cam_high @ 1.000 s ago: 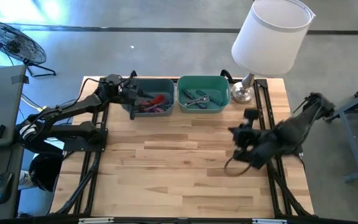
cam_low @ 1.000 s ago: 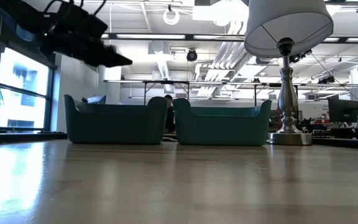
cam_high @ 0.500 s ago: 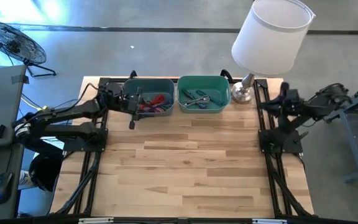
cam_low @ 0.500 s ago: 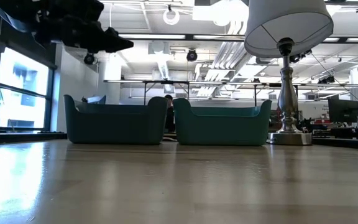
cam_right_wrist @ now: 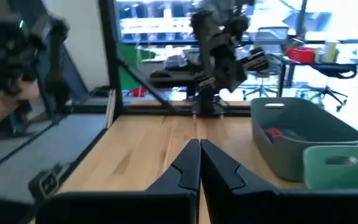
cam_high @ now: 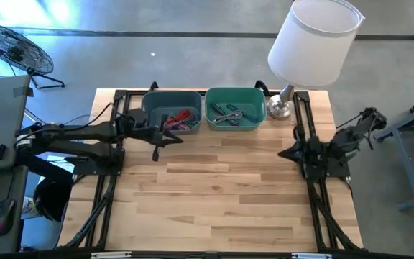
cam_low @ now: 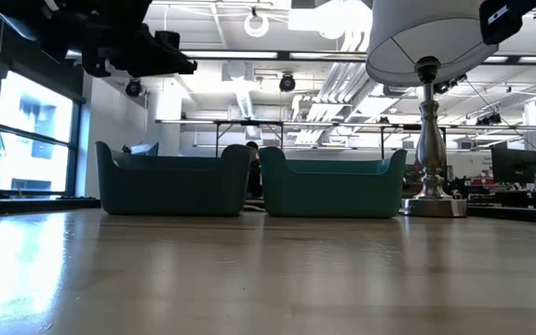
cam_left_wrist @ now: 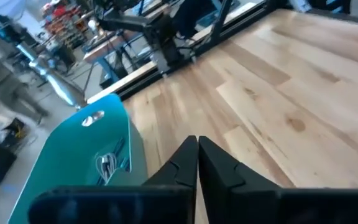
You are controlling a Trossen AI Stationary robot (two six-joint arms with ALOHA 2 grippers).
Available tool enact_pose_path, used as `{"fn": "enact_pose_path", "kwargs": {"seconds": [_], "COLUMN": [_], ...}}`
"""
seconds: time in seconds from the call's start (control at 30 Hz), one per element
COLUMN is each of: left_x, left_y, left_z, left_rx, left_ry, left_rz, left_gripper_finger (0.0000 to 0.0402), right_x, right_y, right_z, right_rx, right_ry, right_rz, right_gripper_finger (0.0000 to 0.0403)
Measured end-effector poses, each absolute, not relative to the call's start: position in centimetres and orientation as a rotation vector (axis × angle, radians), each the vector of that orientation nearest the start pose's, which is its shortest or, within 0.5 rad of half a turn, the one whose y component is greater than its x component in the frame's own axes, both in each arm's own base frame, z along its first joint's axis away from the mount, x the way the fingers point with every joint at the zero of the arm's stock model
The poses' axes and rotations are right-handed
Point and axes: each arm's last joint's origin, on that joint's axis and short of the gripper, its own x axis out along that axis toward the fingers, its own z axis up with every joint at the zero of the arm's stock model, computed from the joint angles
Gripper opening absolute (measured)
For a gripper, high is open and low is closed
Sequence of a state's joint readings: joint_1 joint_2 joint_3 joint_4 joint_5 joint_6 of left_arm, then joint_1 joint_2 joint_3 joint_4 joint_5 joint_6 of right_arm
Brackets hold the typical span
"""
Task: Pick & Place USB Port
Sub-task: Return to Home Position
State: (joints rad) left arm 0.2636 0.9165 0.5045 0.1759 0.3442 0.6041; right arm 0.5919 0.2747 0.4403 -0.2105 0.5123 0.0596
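A grey-blue bin [cam_high: 171, 109] with red and purple things and a teal bin [cam_high: 236, 108] with silvery things stand side by side at the table's far edge. I cannot single out the USB port among the contents. My left gripper [cam_high: 172, 137] hovers shut just in front of the grey-blue bin's near wall, with nothing between its fingers [cam_left_wrist: 197, 140]. It stays well above the table in the low view [cam_low: 170, 63]. My right gripper [cam_high: 282, 153] is shut and empty [cam_right_wrist: 199, 144] at the table's right side, pointing toward the left.
A lamp with a white shade [cam_high: 315, 39] stands on its metal base [cam_high: 282, 108] at the far right, beside the teal bin. The wooden table top [cam_high: 221, 194] stretches from the bins to the near edge. Black arm frames run along both sides.
My left gripper has drawn back from the grey-blue bin's left part toward the near edge and a little to the right. My right arm has swung out toward the right edge and come back down at the table's right side.
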Motion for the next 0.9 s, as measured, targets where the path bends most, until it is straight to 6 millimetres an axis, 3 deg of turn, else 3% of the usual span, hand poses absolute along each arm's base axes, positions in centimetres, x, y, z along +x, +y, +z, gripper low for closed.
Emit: {"fn": "enact_pose_path", "kwargs": {"seconds": [0.27, 0.53, 0.9], "left_x": [20.1, 20.0, 19.7], "left_y": [1.8, -0.9, -2.8], "left_z": [26.1, 25.7, 25.5], "left_rx": [0.368, 0.432, 0.451], "left_ry": [0.141, 0.165, 0.186], "left_rz": [0.146, 0.067, 0.054], "left_gripper_finger": [0.0002, 0.0001, 0.0000], "right_x": [9.6, 10.0, 10.1], "right_y": [4.8, 4.7, 3.1], "right_z": [23.6, 21.3, 19.9], "right_rx": [-0.036, -0.079, -0.057], "right_ry": [0.021, 0.045, 0.011], "right_rz": [0.108, 0.108, 0.081], "right_gripper_finger": [0.0000, 0.0000, 0.0000]}}
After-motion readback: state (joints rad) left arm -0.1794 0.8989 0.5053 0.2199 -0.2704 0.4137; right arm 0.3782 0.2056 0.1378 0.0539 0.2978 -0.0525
